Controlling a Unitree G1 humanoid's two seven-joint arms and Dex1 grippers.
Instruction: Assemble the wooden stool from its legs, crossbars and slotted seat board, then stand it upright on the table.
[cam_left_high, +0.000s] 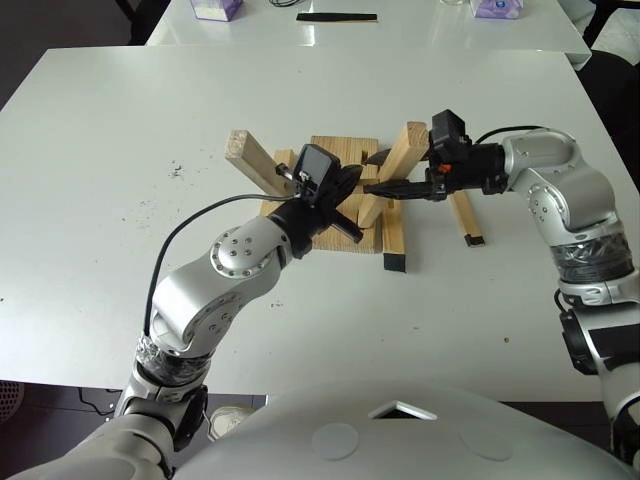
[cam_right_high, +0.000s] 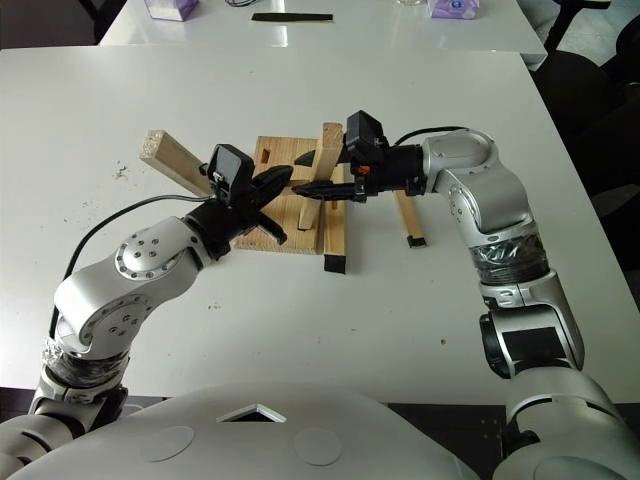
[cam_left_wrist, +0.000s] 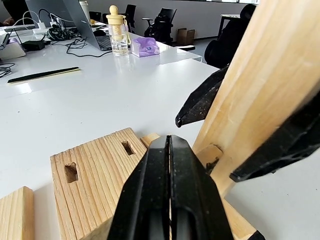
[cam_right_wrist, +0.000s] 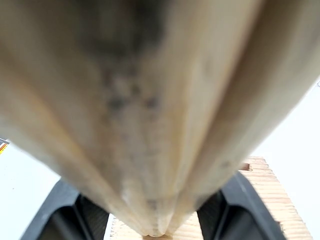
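Though the stool was not yet together, its parts sat bunched at the middle of the bench (cam_left_high: 100, 280), a little toward the far edge. Leftmost, a tilted leg (cam_left_high: 250, 155) leaned toward the far-left corner, a square stick of pale, rough-sawn wood with its lower end hidden behind the left hand (cam_left_wrist: 169, 150). That hand was held well above the seat board (cam_left_high: 345, 148), its fingers pressed together with only a seam between them and nothing visibly in them. The board was a flat slab of coarse-grained wood with small rectangular slots cut through it.

Just right of the left hand, the held leg (cam_left_high: 408, 145) was clamped between the fingers of the right hand (cam_left_high: 385, 187). Its long axis sloped, with the lower end down at the board and the top leaning toward the far-right corner. I judged the coming move turned on this: the leg needed standing straight over a slot so its end could seat. The right hand had the leg, and the left was near enough to steady the board.

Farther right, a capped leg (cam_left_high: 395, 240) lay along the board's side and an outer leg (cam_left_high: 465, 210) lay apart, both with black near ends.
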